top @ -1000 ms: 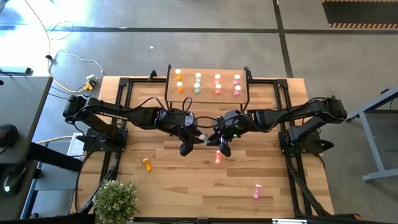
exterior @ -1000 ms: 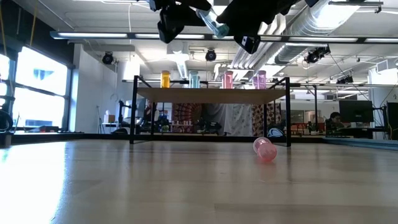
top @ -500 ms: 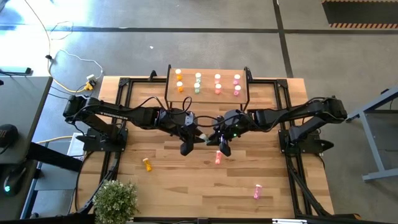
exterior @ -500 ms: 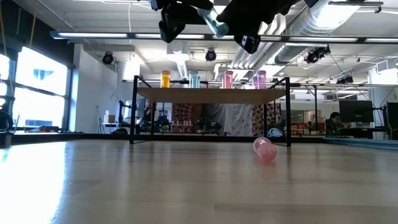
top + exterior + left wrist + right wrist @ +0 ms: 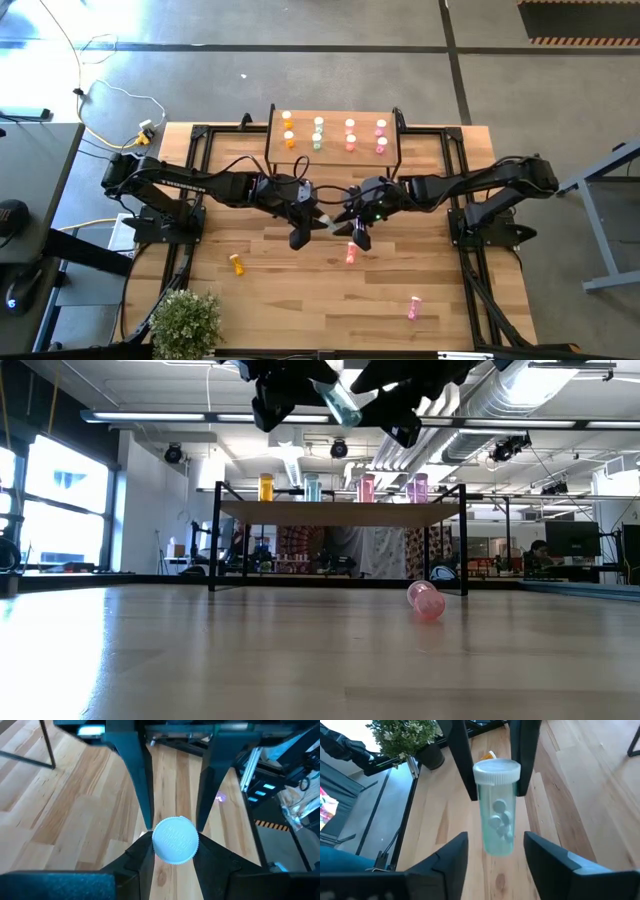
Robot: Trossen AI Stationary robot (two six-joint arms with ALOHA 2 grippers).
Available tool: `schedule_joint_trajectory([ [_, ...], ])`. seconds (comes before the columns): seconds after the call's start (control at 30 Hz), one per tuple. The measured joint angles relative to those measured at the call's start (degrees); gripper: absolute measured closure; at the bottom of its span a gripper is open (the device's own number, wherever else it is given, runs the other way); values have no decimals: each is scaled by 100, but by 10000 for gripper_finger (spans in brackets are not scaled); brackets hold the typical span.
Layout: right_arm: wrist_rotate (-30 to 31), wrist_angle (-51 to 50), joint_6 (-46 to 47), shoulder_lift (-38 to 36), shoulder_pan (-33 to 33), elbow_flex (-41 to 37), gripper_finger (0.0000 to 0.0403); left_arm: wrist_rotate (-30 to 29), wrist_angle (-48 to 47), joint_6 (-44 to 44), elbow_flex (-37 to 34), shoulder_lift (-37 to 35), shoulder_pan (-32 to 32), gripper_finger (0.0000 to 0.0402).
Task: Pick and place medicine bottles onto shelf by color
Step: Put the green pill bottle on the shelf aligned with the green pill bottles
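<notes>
Apparently a mid-air handover above the counter [image 5: 270,290] centre: the left pincer [image 5: 318,219] clamps the pale green bottle [image 5: 340,402], and the right pincer [image 5: 492,845] stands spread apart around it, not touching. The bottle hangs well above the boards, in front of the shelf [image 5: 334,121]. Its long axis runs tilted between the two arms, white cap [image 5: 174,840] toward the left wrist, base toward the right arm. Next move likely calls for the right arm backing off, then the left carrying the bottle to the shelf's green column [image 5: 318,133].
</notes>
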Motion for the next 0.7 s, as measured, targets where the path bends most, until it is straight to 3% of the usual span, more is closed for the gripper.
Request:
schedule_joint_trajectory([
  [0.5, 72, -774, 49, -890, -594, 0, 206, -298, -487, 55, 3, -2, 366, 291],
  [0.7, 380, -1055, -177, -1254, -908, 0, 206, -660, -1492, 330, 597, -7, 650, 291],
])
